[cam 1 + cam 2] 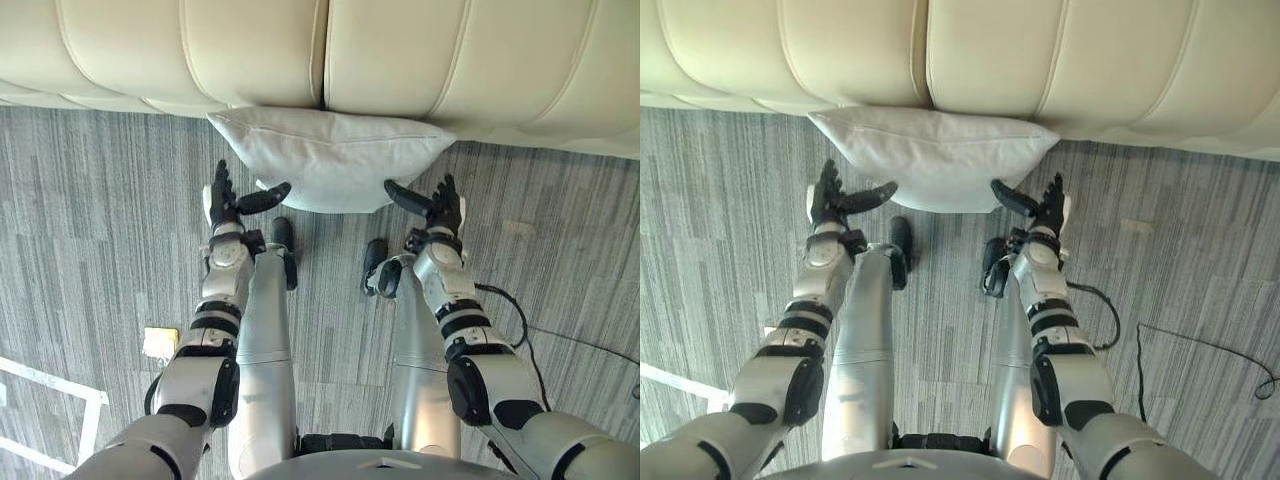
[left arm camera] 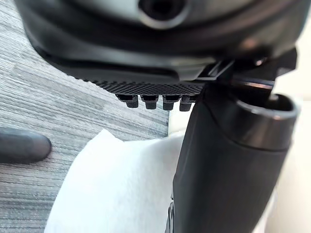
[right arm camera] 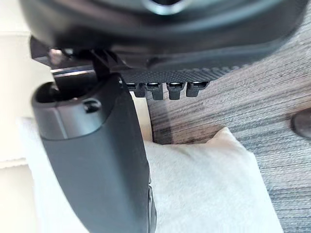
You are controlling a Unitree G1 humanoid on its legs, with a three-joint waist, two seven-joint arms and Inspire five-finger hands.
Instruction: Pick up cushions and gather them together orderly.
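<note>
In the eye views, a white cushion point(image 1: 335, 160) lies on the grey floor point(image 1: 90, 220), its far edge against the cream sofa point(image 1: 400, 60). The left hand point(image 1: 228, 200) and right hand point(image 1: 440, 208) flank it, both released with fingers straight. In each wrist view the thumb extends toward the cushion.

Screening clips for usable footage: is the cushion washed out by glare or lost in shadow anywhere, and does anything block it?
Left eye view: cushion evenly lit, creases readable, soft shadow on the carpet under its near edge; sofa has mild sheen only. Left wrist view: the left hand hides part of the bright cushion. Right wrist view: the right hand does likewise.
</note>
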